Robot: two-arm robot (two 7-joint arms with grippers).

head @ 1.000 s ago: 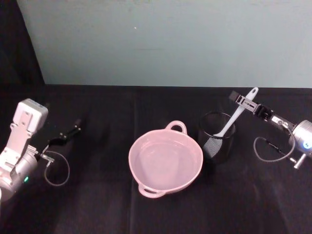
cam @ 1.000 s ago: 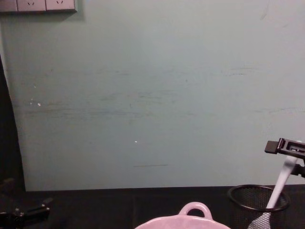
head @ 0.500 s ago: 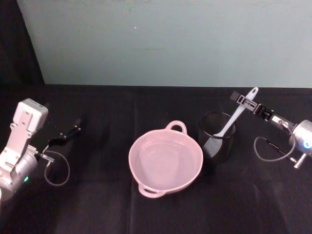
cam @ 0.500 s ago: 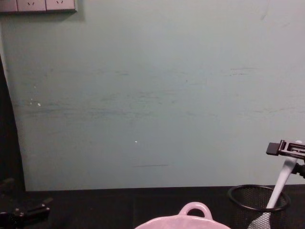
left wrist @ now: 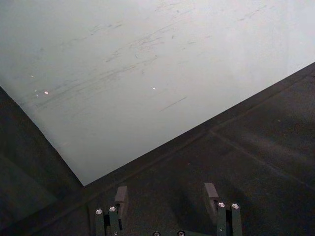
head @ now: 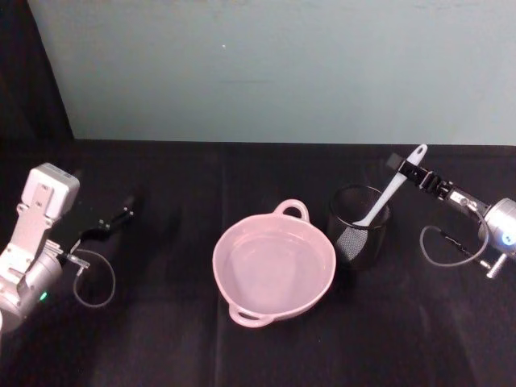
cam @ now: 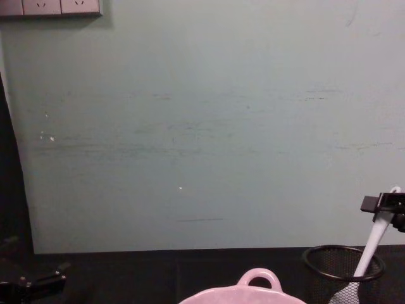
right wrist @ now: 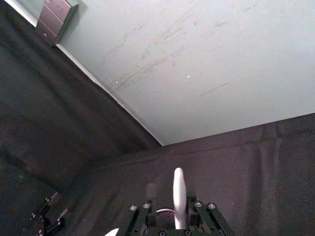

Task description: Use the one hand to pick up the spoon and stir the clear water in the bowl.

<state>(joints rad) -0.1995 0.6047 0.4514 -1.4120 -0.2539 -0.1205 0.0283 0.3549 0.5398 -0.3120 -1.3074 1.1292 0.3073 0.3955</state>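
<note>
At three o'clock of the bowl point(head: 218, 262), the spoon point(head: 387, 197) stands in the mesh cup point(head: 355, 246), right gripper point(head: 403, 168) straddling its handle, unclosed; lifting and stirring are left to do; left gripper point(head: 125, 214) parked wide at nine

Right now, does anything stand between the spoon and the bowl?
Yes. The spoon stands blade-down in the black mesh cup, whose wall separates it from the bowl. The right gripper straddles its handle; the left gripper is parked far left.
</note>
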